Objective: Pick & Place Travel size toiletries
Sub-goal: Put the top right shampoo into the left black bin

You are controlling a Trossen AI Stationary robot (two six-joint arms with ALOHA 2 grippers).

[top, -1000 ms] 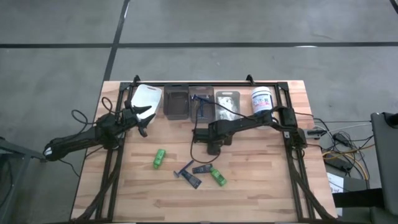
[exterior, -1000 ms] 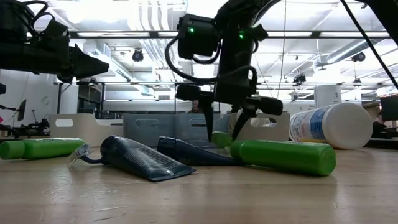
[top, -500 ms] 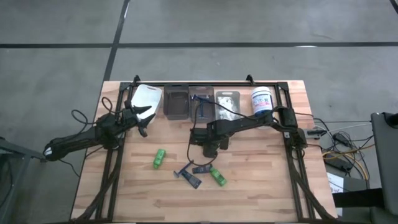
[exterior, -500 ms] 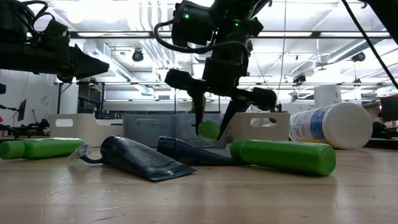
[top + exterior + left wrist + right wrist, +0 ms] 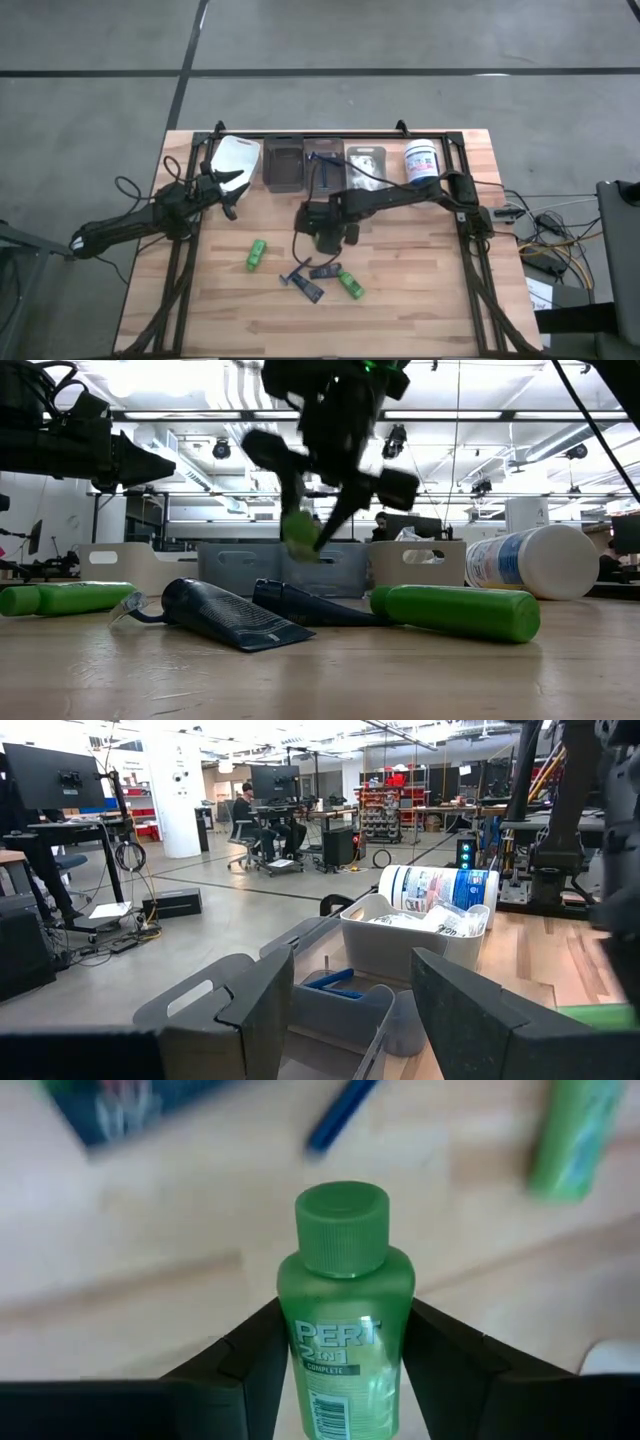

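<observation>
1. Right gripper [image 5: 340,1355] squeezing 1 green bottle [image 5: 342,1295], up in the air over the middle of the table [image 5: 420,310].
2. Left gripper [image 5: 232,192] open, holding nothing, waiting near the white bin [image 5: 236,160].
3. Could slip out and drop if swung too fast.
4. Could miss the bin and roll away.

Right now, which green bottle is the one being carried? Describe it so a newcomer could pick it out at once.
Start at the row of bins along the table's far edge; just in front of them the right gripper hangs over the middle of the table. It is shut on a green Pert bottle, held clear of the wood. The two other green bottles lie flat on the table.
</observation>
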